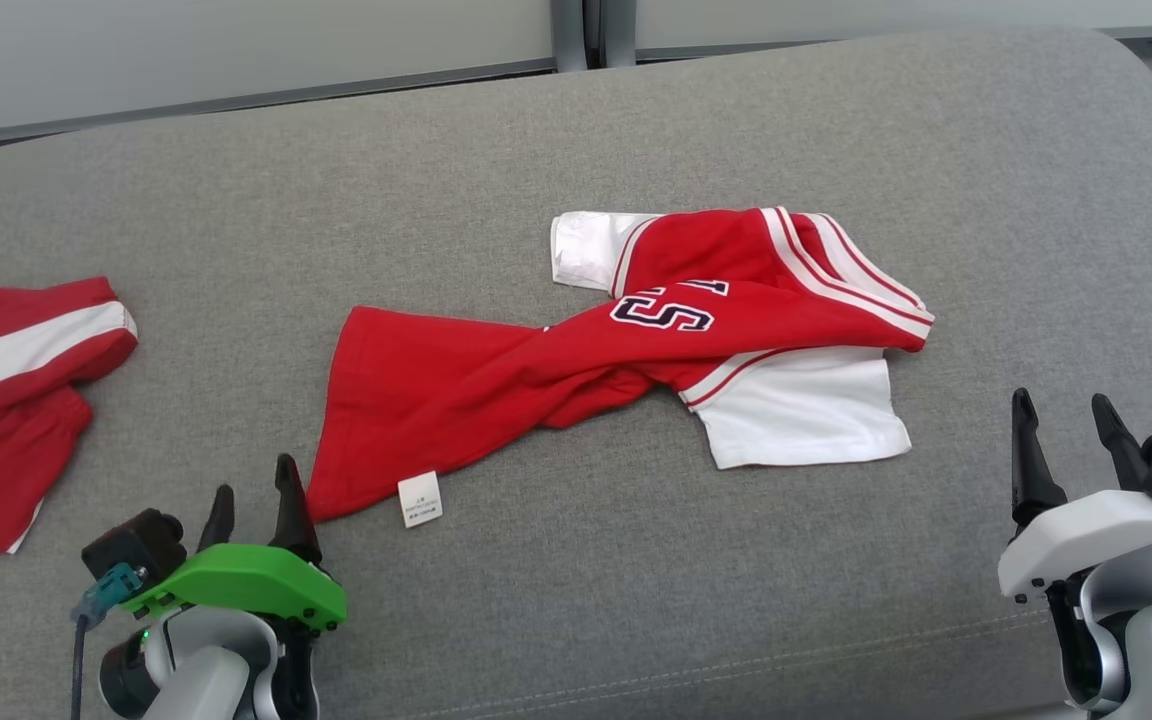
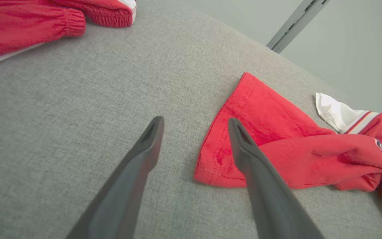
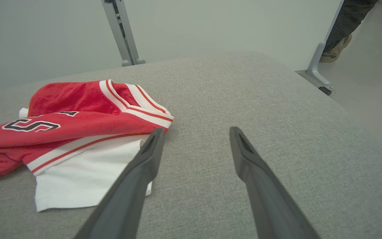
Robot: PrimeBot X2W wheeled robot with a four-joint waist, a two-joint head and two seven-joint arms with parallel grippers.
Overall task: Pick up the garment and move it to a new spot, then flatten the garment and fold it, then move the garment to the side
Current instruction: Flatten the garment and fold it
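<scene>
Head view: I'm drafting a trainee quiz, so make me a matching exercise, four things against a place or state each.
1 jersey
2 other garment
3 label
4 left tool

A at the left edge
B open, by the jersey's hem
C twisted, middle of the cushion
D white, at the hem's near corner

Pairs: 1-C, 2-A, 3-D, 4-B

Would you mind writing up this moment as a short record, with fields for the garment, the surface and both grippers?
garment: red and white jersey, twisted, not yet flattened or folded
surface: grey cushion
left gripper: open, empty, by the jersey's red hem
right gripper: open, empty, apart from the jersey, right of its white sleeve
other: second red garment at far left
</scene>
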